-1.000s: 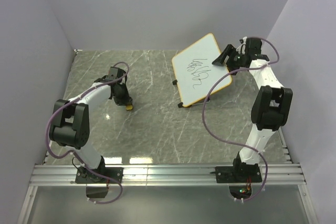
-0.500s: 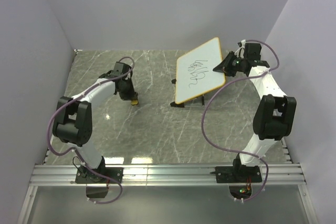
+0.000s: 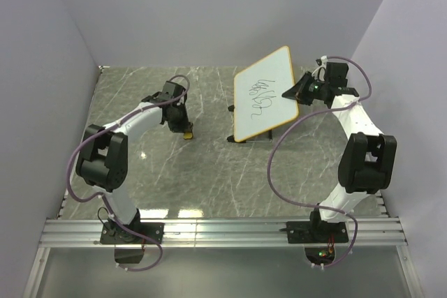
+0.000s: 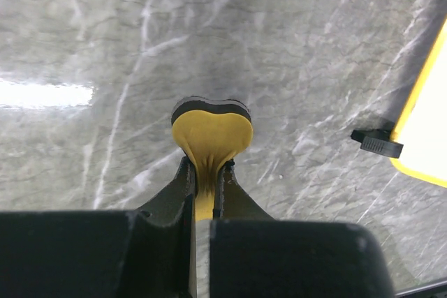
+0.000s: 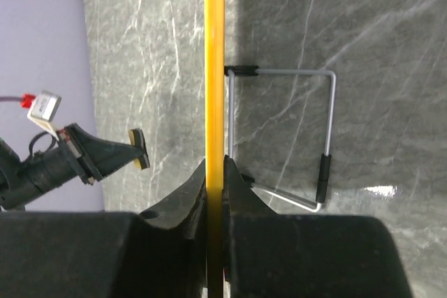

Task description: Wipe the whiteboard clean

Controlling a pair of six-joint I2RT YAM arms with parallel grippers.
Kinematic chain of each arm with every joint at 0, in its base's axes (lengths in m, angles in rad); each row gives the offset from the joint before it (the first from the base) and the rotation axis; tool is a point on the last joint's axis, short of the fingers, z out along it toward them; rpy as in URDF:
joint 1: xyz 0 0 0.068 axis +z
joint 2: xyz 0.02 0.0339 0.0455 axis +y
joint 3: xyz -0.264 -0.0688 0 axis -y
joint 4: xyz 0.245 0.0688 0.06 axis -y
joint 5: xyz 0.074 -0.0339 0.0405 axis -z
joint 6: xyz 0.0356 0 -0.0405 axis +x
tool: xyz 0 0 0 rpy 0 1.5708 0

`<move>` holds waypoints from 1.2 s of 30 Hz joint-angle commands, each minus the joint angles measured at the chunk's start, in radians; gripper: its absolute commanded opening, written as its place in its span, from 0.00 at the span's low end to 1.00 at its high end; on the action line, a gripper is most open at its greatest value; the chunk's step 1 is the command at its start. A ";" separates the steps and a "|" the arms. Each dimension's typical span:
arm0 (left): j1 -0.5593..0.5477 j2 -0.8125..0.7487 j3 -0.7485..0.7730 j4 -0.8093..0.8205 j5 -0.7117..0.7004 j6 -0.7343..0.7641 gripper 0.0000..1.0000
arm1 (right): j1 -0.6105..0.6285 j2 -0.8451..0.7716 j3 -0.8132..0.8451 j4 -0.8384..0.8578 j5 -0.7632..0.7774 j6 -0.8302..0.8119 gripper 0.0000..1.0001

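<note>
The whiteboard (image 3: 265,93) with its orange-yellow frame and black scribbles stands tilted at the table's back right, resting on its wire stand. My right gripper (image 3: 292,91) is shut on its right edge; in the right wrist view the frame (image 5: 215,68) runs edge-on between the fingers, with the wire stand (image 5: 323,137) behind it. My left gripper (image 3: 183,125) is shut on the yellow eraser (image 4: 211,134), whose black felt edge faces away. The eraser (image 3: 187,132) hovers just left of the board, and it also shows in the right wrist view as the eraser (image 5: 139,149).
The grey marble tabletop (image 3: 174,172) is bounded by lilac walls at the back and both sides. A metal rail (image 3: 223,232) carries both arm bases along the near edge. A black foot (image 4: 377,143) of the board's stand shows at the right of the left wrist view.
My right gripper has shut on the board's edge. The left arm has carried the eraser rightward, closer to the board.
</note>
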 commanded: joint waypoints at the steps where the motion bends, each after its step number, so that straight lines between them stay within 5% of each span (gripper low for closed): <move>1: -0.021 0.012 0.059 -0.011 0.001 -0.014 0.00 | 0.053 -0.075 -0.036 -0.030 -0.020 -0.059 0.00; 10: -0.059 0.054 0.165 -0.043 -0.006 -0.019 0.00 | 0.256 -0.229 -0.138 -0.108 0.038 -0.123 0.00; 17: -0.111 0.083 0.214 -0.007 0.025 -0.019 0.00 | 0.285 -0.215 -0.273 -0.053 0.014 -0.136 0.00; 36: -0.154 0.066 0.266 0.055 0.069 0.014 0.00 | 0.291 0.010 0.123 -0.206 0.067 -0.113 0.00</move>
